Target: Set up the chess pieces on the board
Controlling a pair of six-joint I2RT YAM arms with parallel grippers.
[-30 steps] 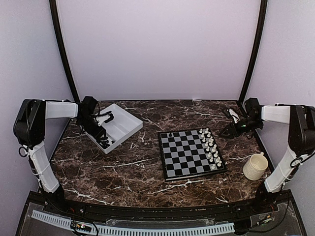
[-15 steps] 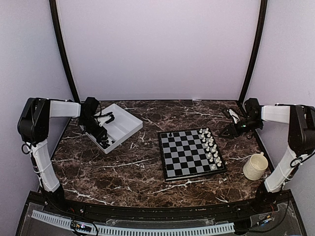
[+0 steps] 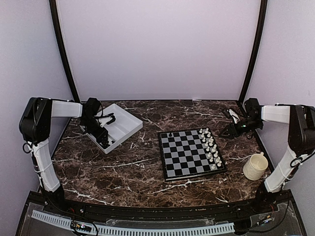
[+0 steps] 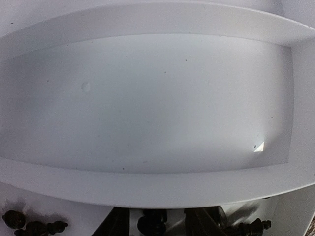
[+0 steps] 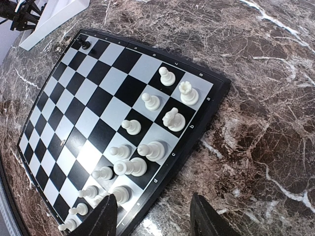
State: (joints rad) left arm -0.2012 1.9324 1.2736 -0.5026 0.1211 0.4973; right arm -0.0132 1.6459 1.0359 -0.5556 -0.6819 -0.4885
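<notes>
The board point(image 3: 192, 153) lies right of centre, with one black chess piece point(image 3: 170, 134) one square in from its far left corner and white chessmen along its right side. More black chess pieces point(image 4: 34, 227) lie in the near compartment of the white tray point(image 3: 123, 123). My left gripper point(image 3: 101, 132) reaches down into that compartment. Its jaws are open, with a black piece point(image 4: 152, 222) standing between the fingers point(image 4: 117, 225) and a gap on each side. My right gripper point(image 3: 228, 124) hovers open and empty beside the board's far right edge point(image 5: 197, 123).
The tray's far compartment point(image 4: 147, 98) holds nothing. A cream mug point(image 3: 256, 166) stands near the right arm's base. White chessmen point(image 5: 147, 150) fill the two rows nearest my right gripper point(image 5: 153, 219). Dark marble table point(image 3: 123, 172) surrounds the board.
The left arm has shifted slightly to the right while its gripper stays low over the tray's near compartment. The right arm has not moved.
</notes>
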